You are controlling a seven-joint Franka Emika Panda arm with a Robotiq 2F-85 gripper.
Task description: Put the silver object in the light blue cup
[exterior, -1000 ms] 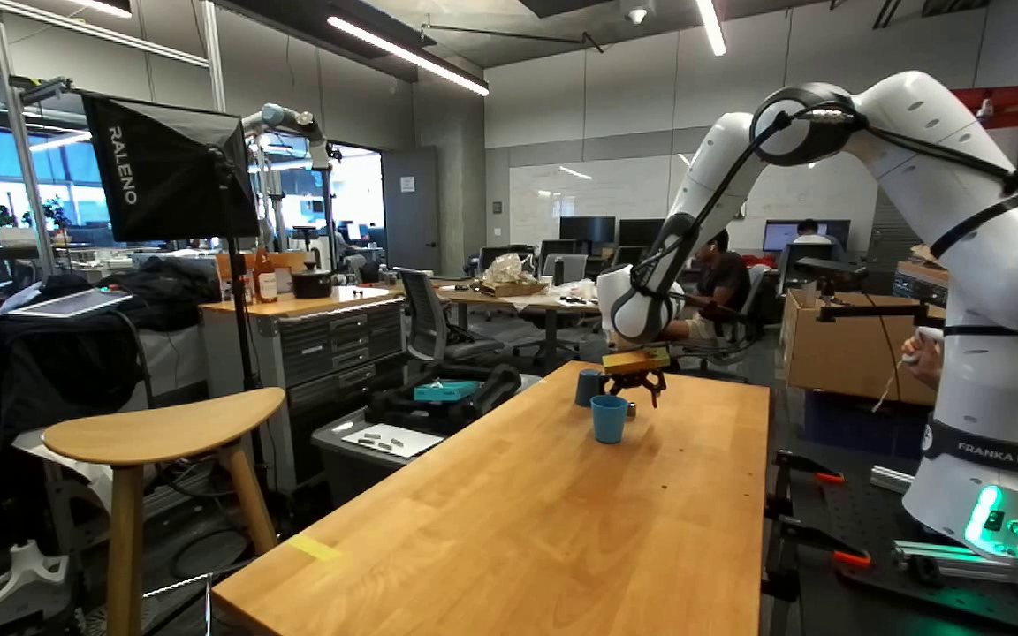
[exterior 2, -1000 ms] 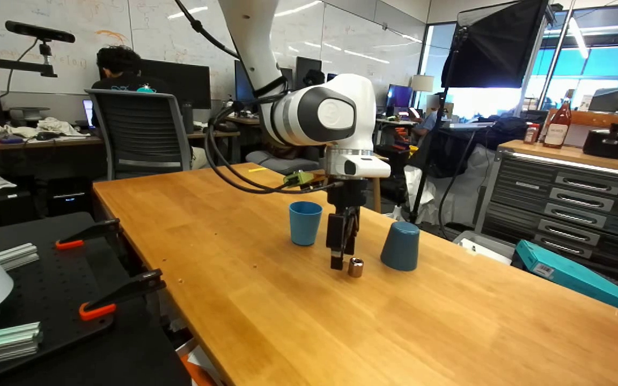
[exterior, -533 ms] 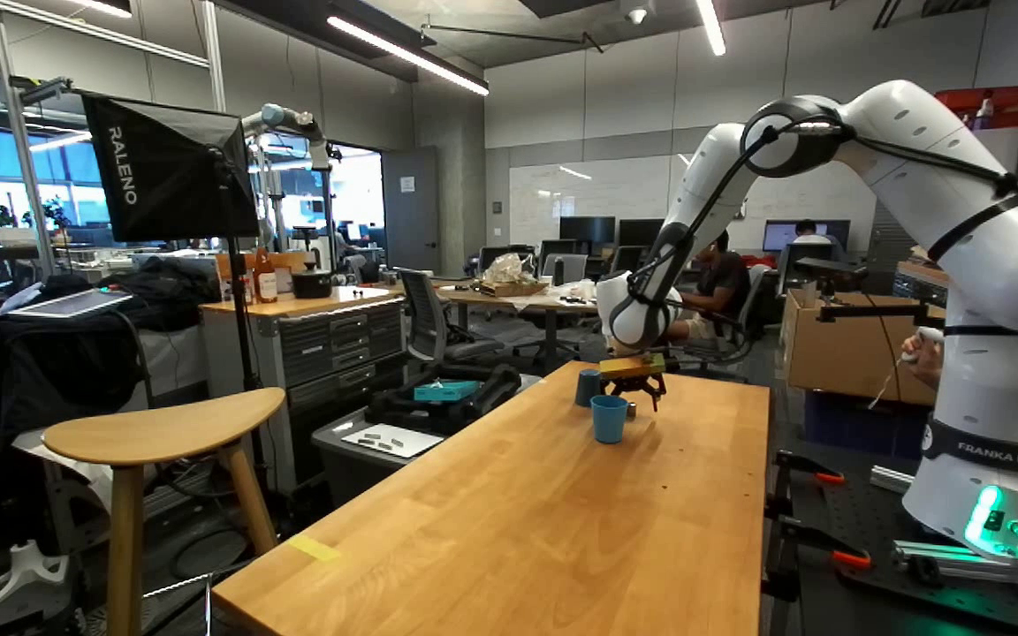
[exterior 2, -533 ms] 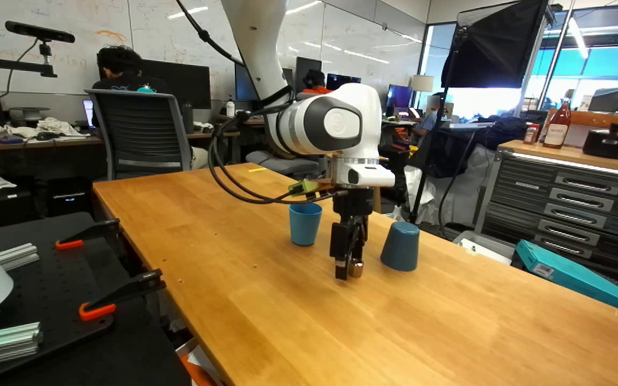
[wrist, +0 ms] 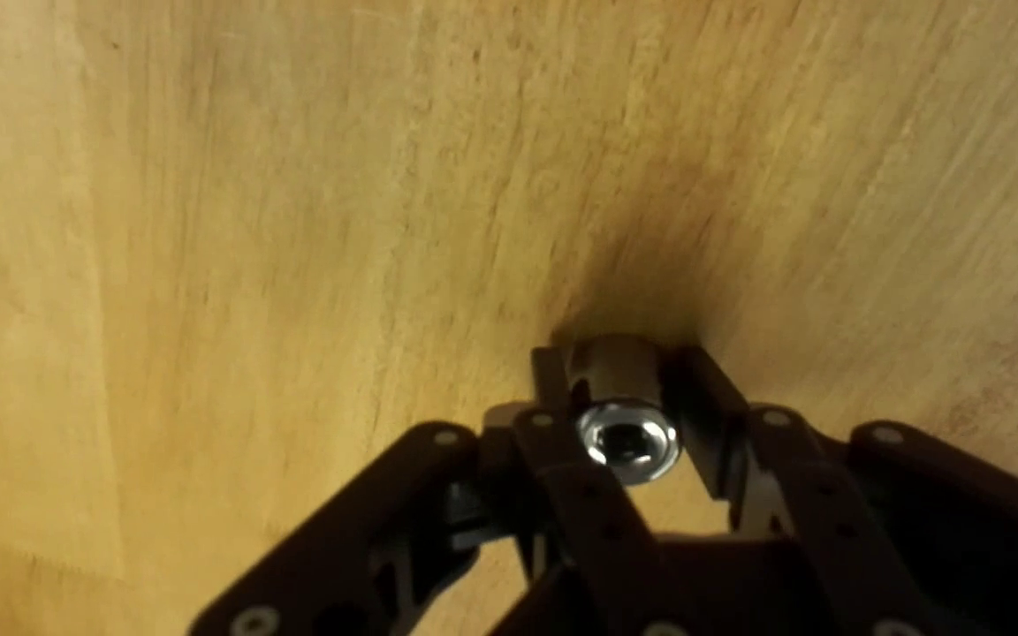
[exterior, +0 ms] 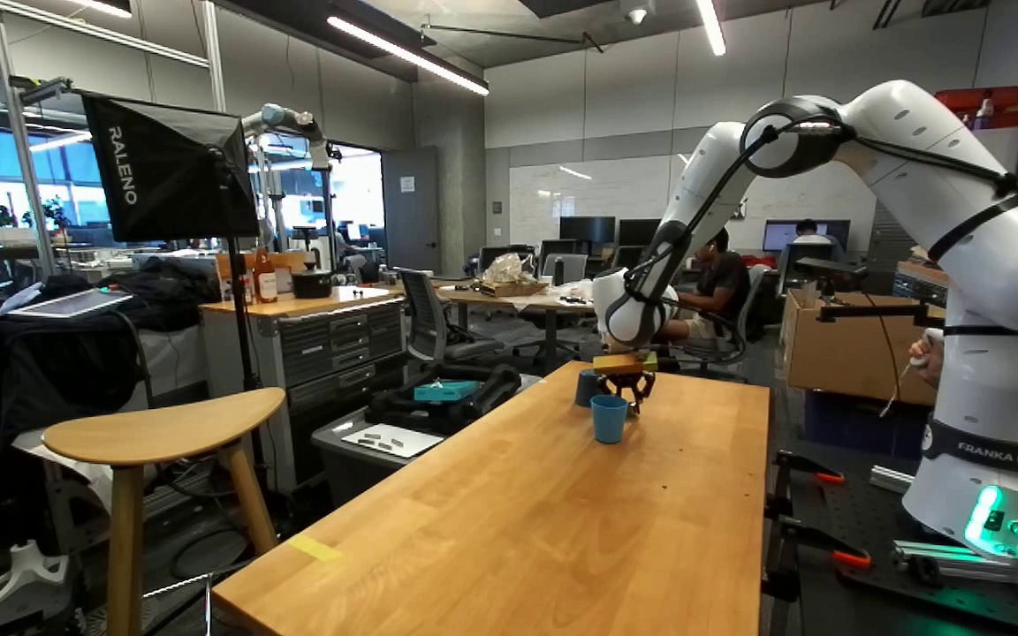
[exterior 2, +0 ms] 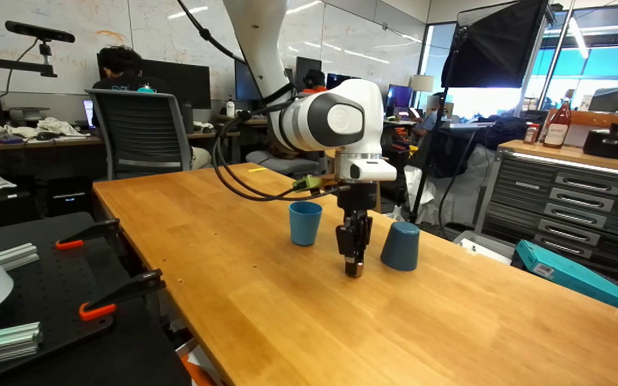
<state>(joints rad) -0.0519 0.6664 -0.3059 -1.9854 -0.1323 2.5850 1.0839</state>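
Across the lower half of an exterior view spreads the table point(exterior 2: 266, 308). Right of centre, the gripper point(exterior 2: 354, 267) points down, fingers point(wrist: 708, 417) nearly together. Near centre, the lighter cup point(exterior 2: 304, 225) stands mouth up, presumably to receive; the darker cup point(exterior 2: 401, 247), right, is inverted. Low in the wrist view, fingers pinch the silver piece point(wrist: 628, 442), likely for lifting.

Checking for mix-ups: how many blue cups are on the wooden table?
2. In an exterior view, the light blue cup stands upright at picture left of the gripper; the darker blue cup is upside down at picture right. No third shows in any view.
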